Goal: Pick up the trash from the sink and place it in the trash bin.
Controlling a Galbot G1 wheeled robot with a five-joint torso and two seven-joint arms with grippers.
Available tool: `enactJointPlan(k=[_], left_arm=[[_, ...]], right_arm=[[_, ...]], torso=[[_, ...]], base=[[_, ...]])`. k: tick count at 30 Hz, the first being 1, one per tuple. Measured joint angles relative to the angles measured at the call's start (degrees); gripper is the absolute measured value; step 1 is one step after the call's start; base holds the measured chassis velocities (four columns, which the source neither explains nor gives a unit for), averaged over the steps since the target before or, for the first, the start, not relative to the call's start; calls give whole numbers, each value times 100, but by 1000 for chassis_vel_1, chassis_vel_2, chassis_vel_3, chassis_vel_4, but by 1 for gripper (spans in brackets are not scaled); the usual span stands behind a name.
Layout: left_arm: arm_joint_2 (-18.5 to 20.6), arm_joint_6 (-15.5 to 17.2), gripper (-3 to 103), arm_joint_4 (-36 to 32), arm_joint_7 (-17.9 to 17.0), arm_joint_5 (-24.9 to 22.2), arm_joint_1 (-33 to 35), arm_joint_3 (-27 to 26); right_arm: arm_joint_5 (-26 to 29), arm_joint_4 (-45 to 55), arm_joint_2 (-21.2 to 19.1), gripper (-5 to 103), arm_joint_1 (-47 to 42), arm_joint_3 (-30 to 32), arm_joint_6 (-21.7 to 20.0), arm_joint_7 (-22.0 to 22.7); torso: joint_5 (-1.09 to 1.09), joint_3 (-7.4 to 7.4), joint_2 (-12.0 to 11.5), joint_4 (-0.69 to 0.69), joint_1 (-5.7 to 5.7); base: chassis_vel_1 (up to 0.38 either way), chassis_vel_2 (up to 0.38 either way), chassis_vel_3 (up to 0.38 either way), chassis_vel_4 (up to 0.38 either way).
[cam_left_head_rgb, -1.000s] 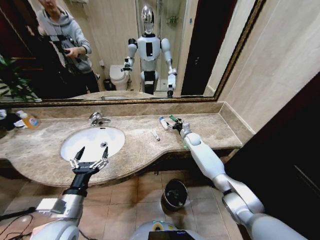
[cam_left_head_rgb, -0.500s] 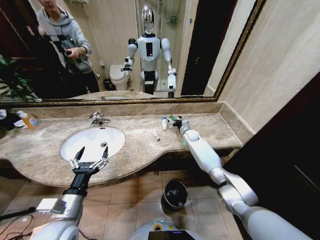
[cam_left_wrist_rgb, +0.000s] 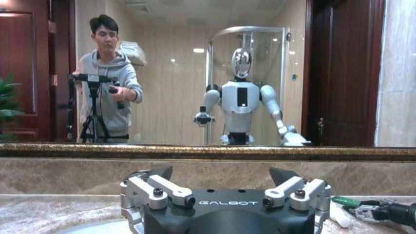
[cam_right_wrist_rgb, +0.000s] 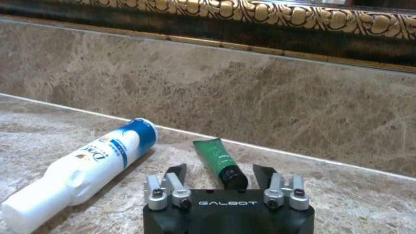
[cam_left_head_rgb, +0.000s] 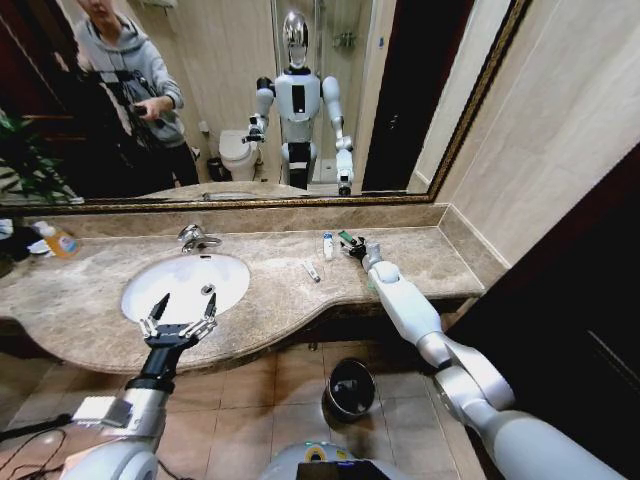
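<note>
Trash: green tube (cam_right_wrist_rgb: 217, 157), lying flat, black cap; white tube with blue end (cam_right_wrist_rgb: 81, 171) just beside it, lying flat on the table; small white piece (cam_left_head_rgb: 312, 270) nearer the sink (cam_left_head_rgb: 186, 284). Trash bin (cam_left_head_rgb: 350, 387): round, black, upright on the floor

The sink (cam_left_head_rgb: 186, 285) is set in the counter (cam_left_head_rgb: 420, 262), with the faucet (cam_left_head_rgb: 192, 237) behind it against the backsplash. The left gripper (cam_left_head_rgb: 180, 320) hovers over the sink's front rim, fingers spread. Right of the sink a small tube (cam_left_head_rgb: 312, 270) lies on the counter. Farther right and nearer the backsplash lie a bottle (cam_right_wrist_rgb: 78, 173) and a tube (cam_right_wrist_rgb: 219, 162), side by side. The right gripper (cam_right_wrist_rgb: 219, 181) sits at that tube, open fingers either side of its near end. The bin (cam_left_head_rgb: 350, 388) stands on the floor, before the counter and right of the sink.
</note>
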Motion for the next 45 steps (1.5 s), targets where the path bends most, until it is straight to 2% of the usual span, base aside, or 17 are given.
enactJointPlan(k=[3,6,7,10,11,13,16,18,24,28,34,39,43,45], left_arm=[[0,0,100,0,0,0,0,0],[0,0,100,0,0,0,0,0],[0,0,100,0,0,0,0,0],[0,0,100,0,0,0,0,0],[0,0,100,0,0,0,0,0],[0,0,100,0,0,0,0,0],[0,0,100,0,0,0,0,0],[0,0,100,0,0,0,0,0],[0,0,100,0,0,0,0,0],[0,0,100,0,0,0,0,0],[0,0,100,0,0,0,0,0],[0,0,100,0,-2,0,0,0],[0,0,100,0,0,0,0,1],[0,0,100,0,-1,0,0,0]], right_arm=[[4,77,-9,60,-58,19,-2,11],[11,120,-21,56,-76,35,-23,25],[31,156,-34,47,-84,49,-49,49],[63,204,-60,47,-94,61,-87,75],[77,233,-82,40,-101,67,-108,86],[106,271,-106,32,-110,75,-134,95],[155,323,-133,28,-123,80,-168,101],[180,369,-153,21,-138,88,-191,105],[195,564,-229,20,-218,121,-227,119],[323,1083,-417,20,-485,162,-272,129],[544,2537,-1021,20,-1272,341,-293,125],[595,3257,-1405,20,-1811,514,-161,31],[746,4223,-1828,20,-2819,863,-48,87],[765,4454,-1917,20,-3094,959,-38,116]], torso=[[0,0,0,0,0],[0,0,0,0,0],[0,1,0,0,0],[0,1,0,0,1],[1,1,0,-1,1],[1,2,-1,-1,2],[0,2,0,-1,1],[1,2,0,-1,1],[1,1,-1,0,1],[1,1,-1,0,2],[1,1,0,0,1],[1,0,0,0,0],[2,0,0,0,0],[1,0,0,-3,0]], base=[[0,0,0,0],[0,0,0,0],[0,0,0,0],[0,0,0,0],[0,0,0,0],[0,0,0,0],[0,0,0,0],[0,0,0,0],[0,0,0,0],[0,0,0,0],[0,0,0,0],[0,0,0,0],[0,0,0,0],[0,0,0,0]])
